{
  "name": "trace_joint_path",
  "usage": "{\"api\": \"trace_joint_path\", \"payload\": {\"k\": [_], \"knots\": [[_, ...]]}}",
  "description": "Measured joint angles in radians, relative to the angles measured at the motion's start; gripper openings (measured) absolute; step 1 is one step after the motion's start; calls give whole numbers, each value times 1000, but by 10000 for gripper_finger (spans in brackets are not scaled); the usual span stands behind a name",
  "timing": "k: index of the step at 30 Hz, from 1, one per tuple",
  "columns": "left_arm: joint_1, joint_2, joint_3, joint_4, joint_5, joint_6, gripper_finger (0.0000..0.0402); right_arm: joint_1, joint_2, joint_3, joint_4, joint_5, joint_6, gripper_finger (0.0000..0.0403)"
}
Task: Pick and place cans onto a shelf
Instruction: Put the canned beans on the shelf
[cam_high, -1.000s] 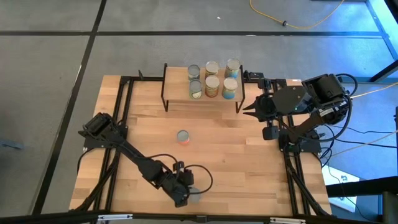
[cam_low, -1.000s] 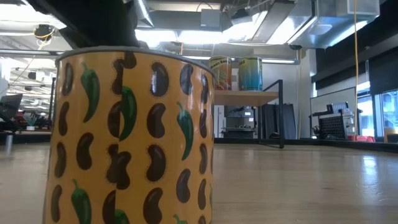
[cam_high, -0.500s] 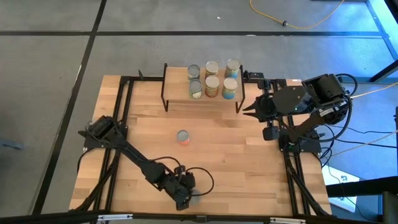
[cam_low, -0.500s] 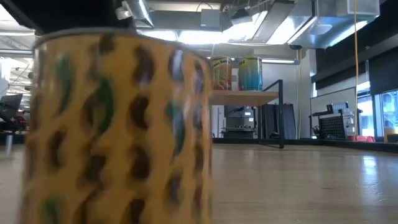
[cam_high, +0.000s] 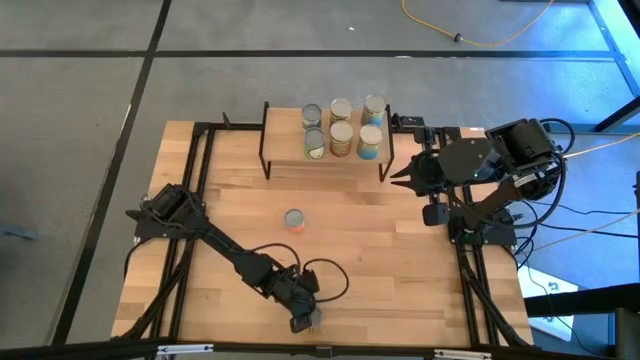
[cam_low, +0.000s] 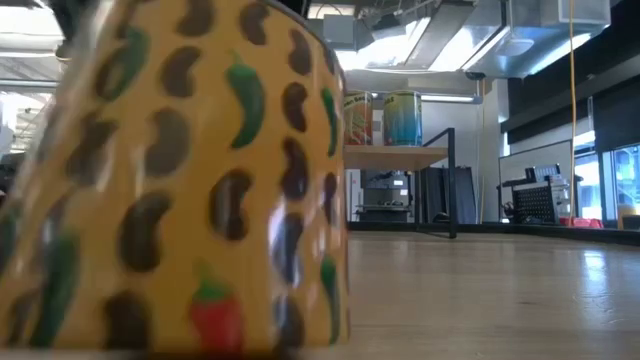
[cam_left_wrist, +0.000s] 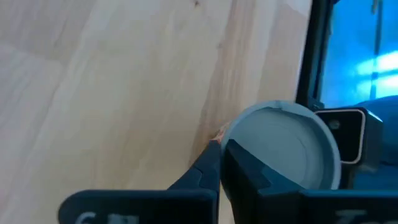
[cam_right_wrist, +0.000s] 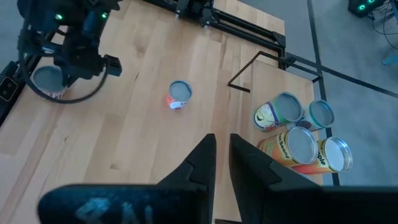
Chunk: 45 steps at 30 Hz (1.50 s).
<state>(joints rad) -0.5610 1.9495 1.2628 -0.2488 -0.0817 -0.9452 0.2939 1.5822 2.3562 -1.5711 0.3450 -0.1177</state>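
A yellow can with a bean-and-pepper label (cam_low: 180, 190) stands tilted at the table's near edge; its silver top shows in the left wrist view (cam_left_wrist: 292, 143). My left gripper (cam_high: 303, 320) is shut on its rim. An orange-red can (cam_high: 294, 220) stands upright on the table's middle. The wooden shelf (cam_high: 285, 150) at the far edge carries several cans (cam_high: 341, 137). My right gripper (cam_high: 398, 178) is slightly open and empty, hovering to the right of the shelf. My left gripper (cam_left_wrist: 221, 168) pinches the yellow can's top rim (cam_left_wrist: 233, 134) between its fingers. The fingers come slanting down from the table's left. The can leans off upright, its base hidden below the low view.
The black frame rail (cam_left_wrist: 311, 56) runs along the table's near edge, just behind the yellow can. Bare wood lies between the orange-red can and the near edge. The shelf's black wire legs (cam_high: 266, 160) stand on the table's far part.
My left gripper has gone down a little, pushing the yellow can. The can stood upright a second ago, then slid, and now leans tilted and shows larger in the low view.
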Motion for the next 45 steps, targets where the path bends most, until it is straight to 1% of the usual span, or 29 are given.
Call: {"api": "trace_joint_path", "payload": {"k": [3,7,12,17,20,24,29,30,31,33,35,39,42,45], "knots": [[9,-1,25,-10,5,10,5,0,0,0,0,0,0,48],[17,-3,117,-118,-7,67,3,0,0,0,0,-5,0,48],[26,-4,300,-381,-47,124,2,0,0,0,0,-6,0,48],[45,-8,510,-648,-108,128,2,0,0,0,0,-7,-11,48],[64,-11,629,-793,-166,102,1,0,0,0,0,-8,-24,48],[96,-11,793,-1032,-247,38,1,0,0,0,0,-8,-25,48],[149,-11,986,-1304,-328,31,1,0,0,0,0,-8,-23,48],[164,-11,1016,-1333,-334,32,1,0,0,0,0,-8,-23,48],[186,-14,1036,-1326,-342,52,1,0,0,0,0,-8,-21,48],[228,-37,1056,-1313,-353,108,1,0,0,0,0,-8,-18,48],[284,-55,1079,-1326,-367,133,0,0,0,0,0,-8,-17,48],[394,-100,1078,-1305,-373,221,0,0,1,0,0,-9,-13,48],[488,-131,1079,-1328,-374,271,0,0,1,0,0,-9,11,48],[587,-162,1078,-1322,-377,355,0,0,1,-1,0,-10,12,48]]}}
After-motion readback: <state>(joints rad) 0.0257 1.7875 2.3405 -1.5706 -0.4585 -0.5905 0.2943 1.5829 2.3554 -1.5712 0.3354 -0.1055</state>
